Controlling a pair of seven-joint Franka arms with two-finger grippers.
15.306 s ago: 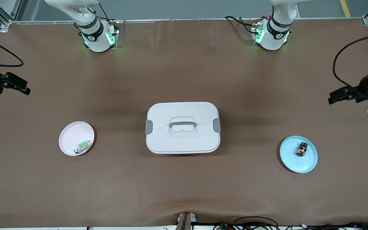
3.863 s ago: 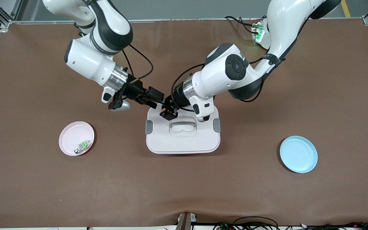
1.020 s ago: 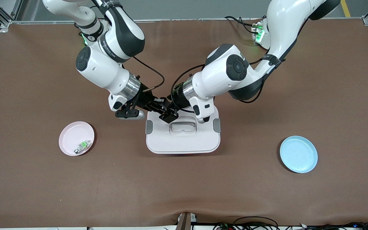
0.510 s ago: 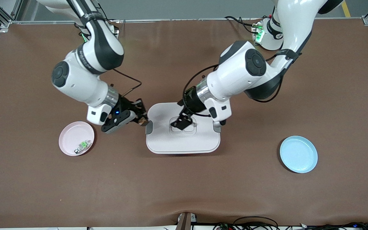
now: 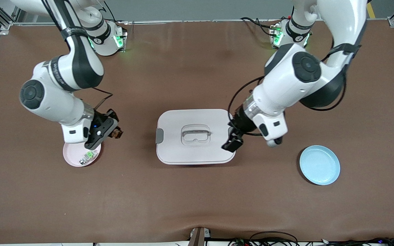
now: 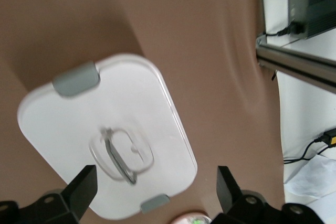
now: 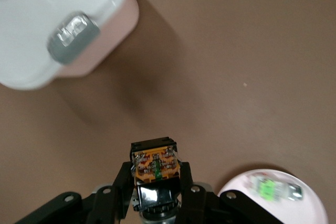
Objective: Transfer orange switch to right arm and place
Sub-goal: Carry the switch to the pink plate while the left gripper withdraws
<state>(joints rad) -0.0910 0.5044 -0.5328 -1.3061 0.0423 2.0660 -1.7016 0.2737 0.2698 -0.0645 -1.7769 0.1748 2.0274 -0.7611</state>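
The orange switch [image 5: 117, 134] [image 7: 155, 162], a small black block with an orange face, sits between the fingers of my right gripper [image 5: 114, 132] [image 7: 156, 170], which is shut on it. That gripper hangs over the bare table, just beside the pink plate [image 5: 72, 154] [image 7: 310, 208]. My left gripper [image 5: 232, 143] [image 6: 155, 190] is open and holds nothing. It hovers over the white box's [image 5: 176, 150] [image 6: 68, 124] edge at the left arm's end, and its two black fingers [image 6: 81, 188] stand wide apart.
A green-and-clear small part [image 5: 88, 156] [image 7: 272, 189] lies on the pink plate. An empty blue plate [image 5: 320, 165] sits toward the left arm's end of the table. The lidded white box has grey clips [image 5: 159, 136] and a handle [image 5: 195, 132].
The two grippers have parted from their meeting over the box. The right one carried the switch toward the pink plate. The left one, open, drew back to the box's edge at its own end.
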